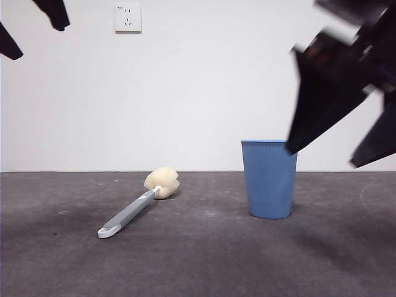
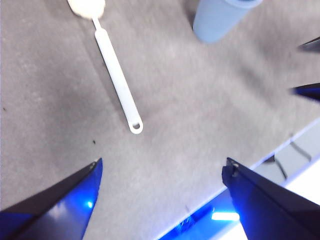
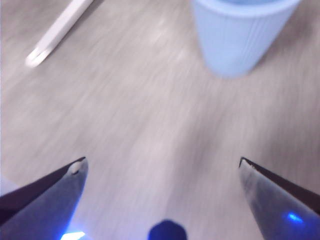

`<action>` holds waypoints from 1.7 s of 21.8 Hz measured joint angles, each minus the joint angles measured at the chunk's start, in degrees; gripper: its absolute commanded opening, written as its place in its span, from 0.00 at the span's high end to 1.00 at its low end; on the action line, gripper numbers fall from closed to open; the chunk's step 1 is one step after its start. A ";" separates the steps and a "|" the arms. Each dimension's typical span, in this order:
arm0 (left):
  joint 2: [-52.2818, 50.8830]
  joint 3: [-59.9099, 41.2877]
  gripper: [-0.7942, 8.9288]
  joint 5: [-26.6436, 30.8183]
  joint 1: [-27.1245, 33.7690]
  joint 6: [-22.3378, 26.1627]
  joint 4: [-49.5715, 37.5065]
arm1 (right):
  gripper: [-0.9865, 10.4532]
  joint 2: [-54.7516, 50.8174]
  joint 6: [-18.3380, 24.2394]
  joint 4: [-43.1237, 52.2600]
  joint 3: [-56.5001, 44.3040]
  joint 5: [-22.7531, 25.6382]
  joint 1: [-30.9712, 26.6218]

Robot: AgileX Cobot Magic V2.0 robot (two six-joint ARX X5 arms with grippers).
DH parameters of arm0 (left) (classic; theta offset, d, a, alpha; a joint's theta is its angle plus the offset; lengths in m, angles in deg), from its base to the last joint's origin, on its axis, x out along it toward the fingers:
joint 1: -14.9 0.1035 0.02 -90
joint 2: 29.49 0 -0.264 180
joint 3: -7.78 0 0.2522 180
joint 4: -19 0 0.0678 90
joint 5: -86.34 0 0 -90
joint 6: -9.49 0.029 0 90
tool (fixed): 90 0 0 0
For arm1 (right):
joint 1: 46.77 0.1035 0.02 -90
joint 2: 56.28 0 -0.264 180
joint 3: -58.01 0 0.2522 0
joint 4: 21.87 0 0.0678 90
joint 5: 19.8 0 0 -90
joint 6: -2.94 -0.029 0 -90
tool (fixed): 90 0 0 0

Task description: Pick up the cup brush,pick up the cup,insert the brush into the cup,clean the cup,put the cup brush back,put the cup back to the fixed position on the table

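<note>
The cup brush [image 1: 139, 210] lies flat on the table [image 1: 198, 260], left of centre, with its cream sponge head [image 1: 162, 183] away from the camera and its white looped tip near. The blue ribbed cup [image 1: 269, 179] stands upright to the right. My right gripper [image 1: 325, 154] is open and empty, up in the air beside the cup's rim; its wrist view shows the cup [image 3: 240, 35] ahead of the gripper [image 3: 161, 161]. My left gripper [image 1: 34, 37] is open and empty, high at the top left, and looks down on the brush [image 2: 117, 80] and the cup [image 2: 217, 20].
A white wall with a socket [image 1: 127, 17] stands behind the table. The table's front edge [image 2: 280, 150] shows in the left wrist view, with the other gripper's tips [image 2: 306, 67] at the picture's side. The brush's handle end [image 3: 55, 35] shows in the right wrist view.
</note>
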 measured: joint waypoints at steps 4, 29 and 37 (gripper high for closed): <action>0.00 0.00 0.93 -2.38 0.00 1.81 0.68 | 0.88 -8.24 -2.82 -12.70 2.56 -1.84 2.29; -6.29 -0.02 0.92 0.42 2.49 5.42 -5.42 | 0.91 -13.22 -5.20 -16.26 3.04 -10.03 2.34; -28.63 -13.99 0.92 -0.39 28.06 12.00 -44.44 | 0.91 -13.22 -5.33 -16.26 3.04 -10.03 2.34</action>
